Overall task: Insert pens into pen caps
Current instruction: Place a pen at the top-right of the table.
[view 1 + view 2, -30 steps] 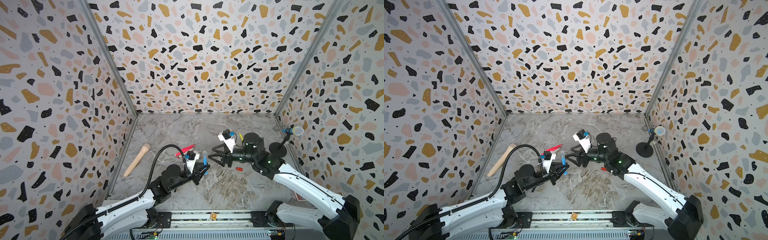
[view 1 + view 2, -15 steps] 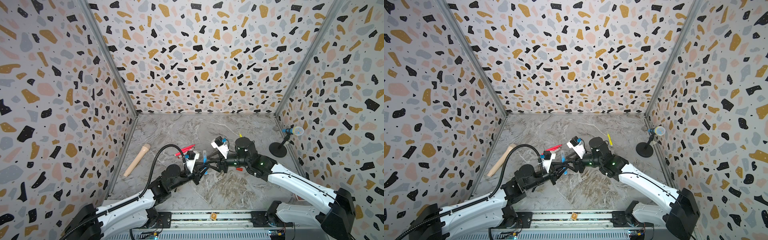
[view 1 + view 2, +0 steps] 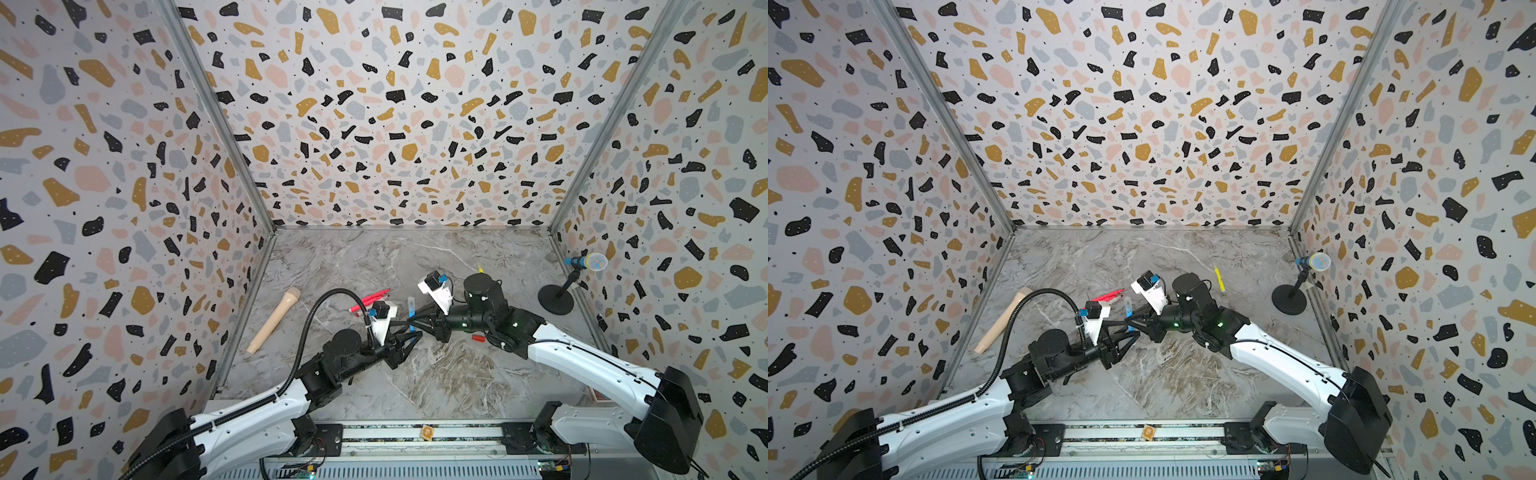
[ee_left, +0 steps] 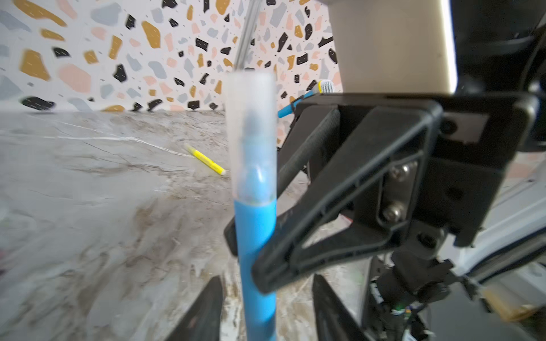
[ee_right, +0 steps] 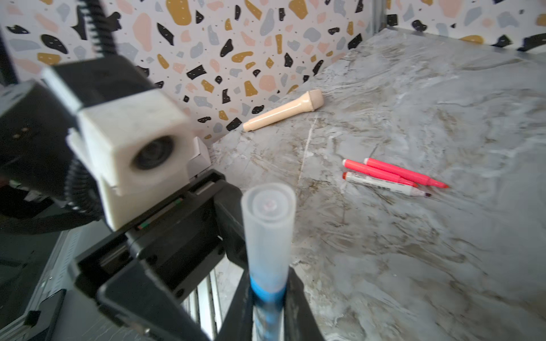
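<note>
My right gripper (image 5: 267,313) pinches the blue pen (image 4: 256,233), its clear cap (image 5: 267,224) past the fingertips. My left gripper (image 4: 266,308) is spread, a finger either side of the barrel, apart from it. A red cap (image 3: 478,338) lies by my right wrist.

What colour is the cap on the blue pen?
Translucent frosted white; the cap shows best in the left wrist view.
</note>
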Controlling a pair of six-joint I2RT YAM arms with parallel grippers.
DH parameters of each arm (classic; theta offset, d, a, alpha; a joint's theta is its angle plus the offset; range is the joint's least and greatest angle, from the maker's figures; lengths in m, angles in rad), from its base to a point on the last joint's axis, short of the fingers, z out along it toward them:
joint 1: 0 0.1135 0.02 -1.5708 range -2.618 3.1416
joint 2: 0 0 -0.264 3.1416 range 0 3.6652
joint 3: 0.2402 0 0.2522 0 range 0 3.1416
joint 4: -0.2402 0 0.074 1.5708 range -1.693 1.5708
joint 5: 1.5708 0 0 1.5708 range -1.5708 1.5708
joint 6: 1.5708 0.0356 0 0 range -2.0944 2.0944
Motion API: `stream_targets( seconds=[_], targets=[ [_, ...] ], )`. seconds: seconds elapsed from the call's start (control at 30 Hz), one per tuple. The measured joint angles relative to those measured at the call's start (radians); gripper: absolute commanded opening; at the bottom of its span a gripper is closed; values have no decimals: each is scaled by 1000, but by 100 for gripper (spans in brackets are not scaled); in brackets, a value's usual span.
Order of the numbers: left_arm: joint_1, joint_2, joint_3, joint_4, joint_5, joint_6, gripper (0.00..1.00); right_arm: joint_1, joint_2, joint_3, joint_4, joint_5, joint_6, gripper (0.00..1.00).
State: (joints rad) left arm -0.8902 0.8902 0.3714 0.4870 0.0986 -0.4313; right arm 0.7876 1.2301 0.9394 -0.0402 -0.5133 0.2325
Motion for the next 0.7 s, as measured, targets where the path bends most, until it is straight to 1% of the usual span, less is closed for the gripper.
stream_targets(
  seconds=[0.1,0.17,0.27,0.37,0.43,0.7],
  targets=[
    [-3,1,16,-107,-134,0,55,-85,32,69,-72,79,-19,12],
    [-3,2,19,-175,-211,-3,55,-158,85,139,-127,147,-34,12],
    [-3,-10,16,-257,-296,-18,55,-259,211,248,-202,270,-63,13],
    [-3,-47,1,-298,-337,-36,55,-338,373,345,-287,380,-90,14],
    [-3,-64,-6,-315,-352,-43,55,-370,476,403,-340,436,-109,14],
    [-3,-85,-6,-364,-379,-52,54,-437,860,723,-524,602,-175,13]
  ],
)
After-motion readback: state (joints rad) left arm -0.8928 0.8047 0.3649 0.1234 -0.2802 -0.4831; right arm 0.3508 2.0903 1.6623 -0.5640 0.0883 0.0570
